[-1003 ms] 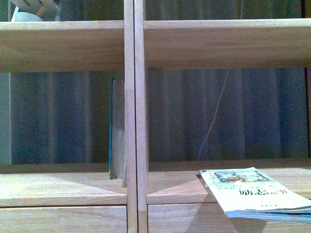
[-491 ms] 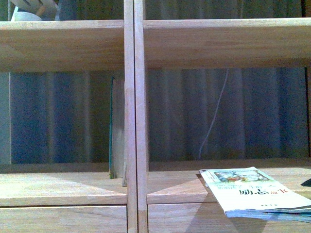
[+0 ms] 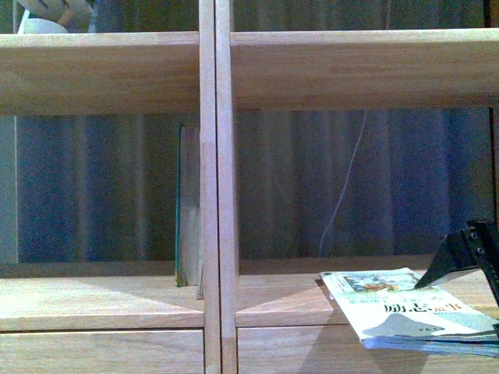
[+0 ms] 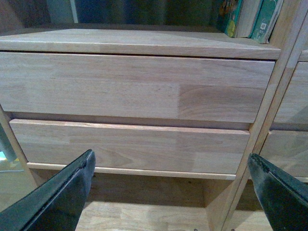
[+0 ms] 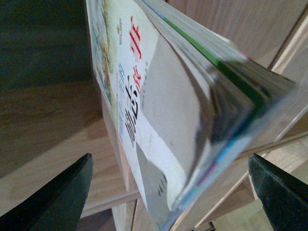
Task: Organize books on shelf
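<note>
— Right hand (image 3: 465,261) first. What did the front view show?
— It poked in from the right side, dark, just above the white book (image 3: 405,312). That book lay flat in the right half of the shelf (image 3: 210,156). Its near end stuck out past the front edge.
— And the teal book (image 3: 185,206)?
— It stood upright in the left half, right beside the middle post.
— What did the left wrist view show?
— The left hand (image 4: 171,159) had its two fingers wide apart, with nothing between them. It was low down, facing two drawer fronts (image 4: 134,86). A few standing books (image 4: 248,17) were above the top drawer, next to the post.
— And the right wrist view?
— The right hand had its fingers wide apart too. The white book was between them, seen from its corner, with red print on the cover. I could not see either finger touching it.
</note>
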You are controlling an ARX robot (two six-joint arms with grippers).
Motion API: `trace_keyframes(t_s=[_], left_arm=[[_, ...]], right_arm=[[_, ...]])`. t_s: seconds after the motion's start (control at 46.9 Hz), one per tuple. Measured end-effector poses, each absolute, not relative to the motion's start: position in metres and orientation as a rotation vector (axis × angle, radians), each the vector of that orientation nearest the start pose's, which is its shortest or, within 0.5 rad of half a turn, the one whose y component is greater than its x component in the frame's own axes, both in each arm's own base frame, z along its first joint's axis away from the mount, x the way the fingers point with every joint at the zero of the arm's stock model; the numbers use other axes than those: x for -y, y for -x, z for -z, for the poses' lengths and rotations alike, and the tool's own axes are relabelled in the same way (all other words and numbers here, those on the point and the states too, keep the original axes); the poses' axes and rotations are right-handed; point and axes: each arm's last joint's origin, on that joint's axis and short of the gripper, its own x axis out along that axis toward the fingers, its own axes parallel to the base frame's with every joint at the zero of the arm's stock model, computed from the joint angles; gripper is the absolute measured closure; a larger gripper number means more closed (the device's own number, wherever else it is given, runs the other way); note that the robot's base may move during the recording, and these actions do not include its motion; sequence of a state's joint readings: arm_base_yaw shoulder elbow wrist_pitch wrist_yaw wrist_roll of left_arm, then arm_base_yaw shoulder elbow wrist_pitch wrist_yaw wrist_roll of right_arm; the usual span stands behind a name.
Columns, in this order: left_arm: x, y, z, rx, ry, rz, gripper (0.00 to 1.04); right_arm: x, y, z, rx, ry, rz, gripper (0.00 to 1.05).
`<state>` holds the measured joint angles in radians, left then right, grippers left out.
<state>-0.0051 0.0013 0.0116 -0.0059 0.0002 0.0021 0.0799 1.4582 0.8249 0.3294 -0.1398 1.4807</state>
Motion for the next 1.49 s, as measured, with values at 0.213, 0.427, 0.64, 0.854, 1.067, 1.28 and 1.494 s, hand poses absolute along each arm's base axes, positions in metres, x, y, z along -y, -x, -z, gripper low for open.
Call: trace_keyframes(t_s=[0.213,0.427,0.64,0.854,1.067,1.28,1.494], left_arm=[[0.001,-0.097,-0.167,0.004,-0.002,0.005,0.07],[0.001,-0.097,-0.167,0.004,-0.002,0.005,0.07],[0.001,-0.097,-0.167,0.004,-0.002,0.005,0.07],[0.001,-0.097,-0.167,0.004,-0.002,0.005,0.07],[0.001,-0.097,-0.167,0.004,-0.002,0.005,0.07],[0.001,-0.097,-0.167,0.004,-0.002,0.005,0.07],[0.001,-0.097,-0.167,0.004,-0.002,0.005,0.07]], right_arm=[[-0.035,-0.341,-0.240,-0.387,-1.479,0.083,0.07],[-0.037,-0.353,-0.237,-0.374,-1.469,0.105,0.07],[-0.033,-0.356,-0.235,-0.351,-1.455,0.119,0.24],[-0.028,-0.357,-0.236,-0.328,-1.456,0.116,0.60],[-0.028,-0.354,-0.243,-0.306,-1.441,0.089,0.91],[-0.027,-0.347,-0.242,-0.308,-1.414,0.080,0.91],[-0.027,-0.340,-0.247,-0.306,-1.404,0.053,0.91]])
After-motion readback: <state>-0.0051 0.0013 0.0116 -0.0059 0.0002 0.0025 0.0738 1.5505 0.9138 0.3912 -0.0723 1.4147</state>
